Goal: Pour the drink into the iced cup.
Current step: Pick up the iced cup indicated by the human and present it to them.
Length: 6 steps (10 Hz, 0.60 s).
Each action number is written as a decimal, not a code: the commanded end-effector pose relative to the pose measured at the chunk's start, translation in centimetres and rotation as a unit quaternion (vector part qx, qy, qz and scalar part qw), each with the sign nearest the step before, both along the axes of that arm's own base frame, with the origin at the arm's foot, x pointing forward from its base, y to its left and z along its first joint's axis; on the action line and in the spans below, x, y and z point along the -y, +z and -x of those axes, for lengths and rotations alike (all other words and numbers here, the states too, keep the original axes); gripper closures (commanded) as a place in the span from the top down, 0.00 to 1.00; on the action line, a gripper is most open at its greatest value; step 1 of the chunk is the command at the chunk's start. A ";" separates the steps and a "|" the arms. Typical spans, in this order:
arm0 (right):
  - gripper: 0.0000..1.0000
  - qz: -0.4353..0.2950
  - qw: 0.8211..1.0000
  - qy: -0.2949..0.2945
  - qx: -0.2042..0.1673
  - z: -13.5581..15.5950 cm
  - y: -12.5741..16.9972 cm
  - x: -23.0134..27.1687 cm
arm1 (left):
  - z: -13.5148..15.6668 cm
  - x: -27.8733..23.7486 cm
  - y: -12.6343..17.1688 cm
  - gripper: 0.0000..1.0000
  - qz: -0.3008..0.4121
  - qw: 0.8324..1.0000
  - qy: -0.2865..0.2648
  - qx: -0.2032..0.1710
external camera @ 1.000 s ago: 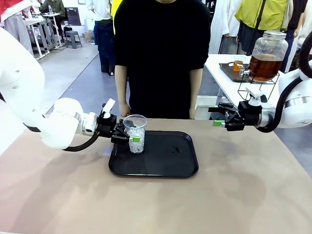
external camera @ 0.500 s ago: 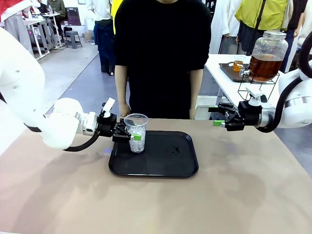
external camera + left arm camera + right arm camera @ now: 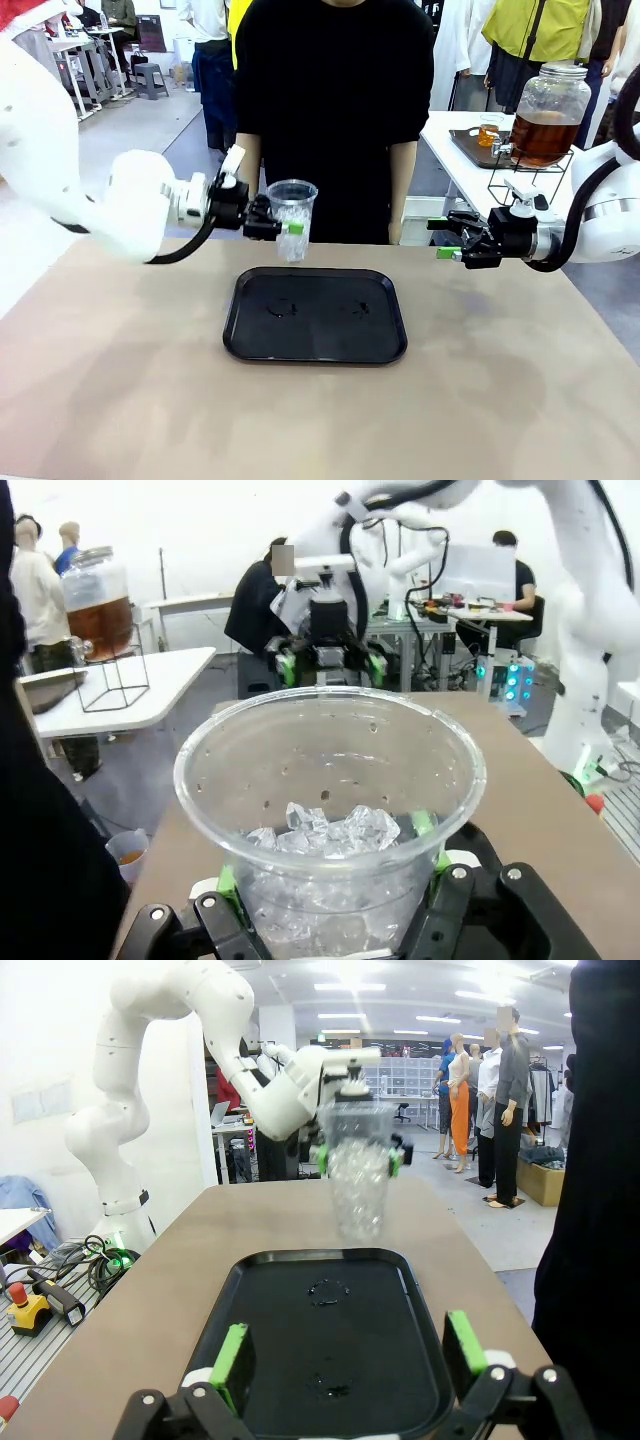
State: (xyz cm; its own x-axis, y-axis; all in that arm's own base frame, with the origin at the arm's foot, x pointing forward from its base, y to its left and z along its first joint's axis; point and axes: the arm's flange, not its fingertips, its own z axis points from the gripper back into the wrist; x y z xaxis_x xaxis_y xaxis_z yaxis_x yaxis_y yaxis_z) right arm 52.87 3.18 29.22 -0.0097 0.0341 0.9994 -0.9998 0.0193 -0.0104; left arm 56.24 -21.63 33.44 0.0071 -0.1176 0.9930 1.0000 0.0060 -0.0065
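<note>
Gripping the iced cup point(image 3: 292, 215) at mid-height, the left gripper point(image 3: 284, 227) was clamped on its clear wall. We saw the cup held upright in the air, clear of the black tray point(image 3: 385, 345) and near its far left corner, with ice cubes filling most of it. The right gripper point(image 3: 448, 239) hung over the right side of the table point(image 3: 500, 400), jaws apart and holding nothing. The drink point(image 3: 540, 138) sat amber in the glass dispenser jar point(image 3: 556, 92) on the white side table point(image 3: 440, 128) at far right.
</note>
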 end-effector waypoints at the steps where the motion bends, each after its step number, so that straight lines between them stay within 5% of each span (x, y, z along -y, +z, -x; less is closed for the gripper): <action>1: 1.00 0.004 1.000 0.001 -0.001 -0.5 0.4 -0.2 | -2.6 1.2 2.8 0.77 -0.013 1.000 0.014 -0.023; 4: 1.00 0.004 1.000 0.001 -0.001 -0.5 0.4 -0.2 | -5.0 1.3 5.1 0.77 -0.010 1.000 0.027 -0.008; 6: 1.00 0.004 1.000 0.001 -0.001 -0.5 0.4 -0.2 | -3.4 0.9 4.7 0.77 -0.007 0.999 0.028 -0.018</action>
